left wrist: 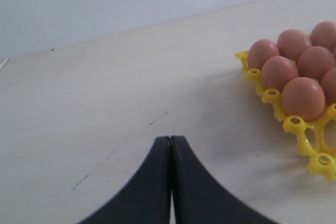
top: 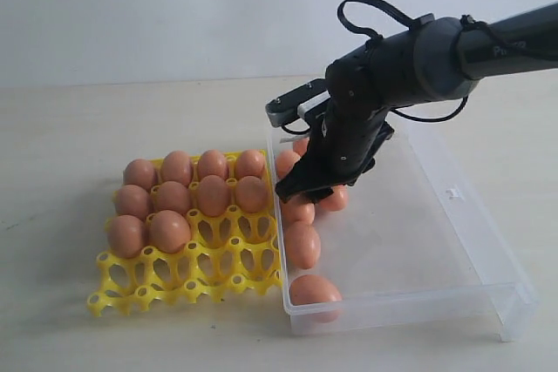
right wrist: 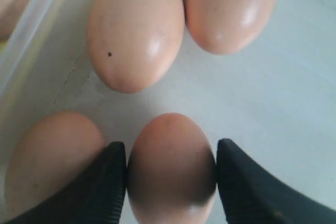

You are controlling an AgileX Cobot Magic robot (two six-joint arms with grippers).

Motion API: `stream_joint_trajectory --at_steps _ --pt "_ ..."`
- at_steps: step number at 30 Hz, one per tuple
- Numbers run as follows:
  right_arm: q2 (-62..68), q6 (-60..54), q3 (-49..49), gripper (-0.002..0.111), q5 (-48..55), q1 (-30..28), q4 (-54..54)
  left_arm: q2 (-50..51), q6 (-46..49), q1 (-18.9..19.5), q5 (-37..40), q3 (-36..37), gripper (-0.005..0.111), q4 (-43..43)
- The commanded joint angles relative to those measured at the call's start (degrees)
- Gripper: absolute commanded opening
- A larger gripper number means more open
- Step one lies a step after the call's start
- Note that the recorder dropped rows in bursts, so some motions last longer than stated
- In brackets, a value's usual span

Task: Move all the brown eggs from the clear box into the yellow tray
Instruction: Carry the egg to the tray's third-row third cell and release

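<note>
The yellow tray [top: 187, 280] lies left of the clear box [top: 410, 307] and holds several brown eggs [top: 212, 195] in its far rows. More brown eggs [top: 302, 244] lie along the box's left wall. My right gripper [top: 309, 189] reaches down into the box. In the right wrist view this gripper [right wrist: 171, 148] is shut on one brown egg [right wrist: 170, 169], with a finger pressed to each side. Another egg [right wrist: 50, 156] lies right beside one finger, and two more [right wrist: 135, 30] lie ahead. My left gripper [left wrist: 170, 139] is shut and empty over bare table beside the tray [left wrist: 294, 124].
The tray's near rows of cups [top: 235, 259] are open. The right half of the box floor [top: 410, 224] holds no eggs. The box's left wall [right wrist: 29, 40] runs close by the eggs near my right gripper. The left arm is out of the exterior view.
</note>
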Motion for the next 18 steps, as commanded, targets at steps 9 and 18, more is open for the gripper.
stream_joint_trajectory --at_steps 9,18 --pt "-14.6 -4.1 6.5 0.0 -23.8 2.2 12.4 -0.3 0.0 -0.1 -0.4 -0.2 0.0 -0.1" --pt "-19.6 4.7 28.0 0.0 -61.6 10.8 9.9 -0.3 0.0 -0.1 -0.4 -0.2 0.0 -0.1"
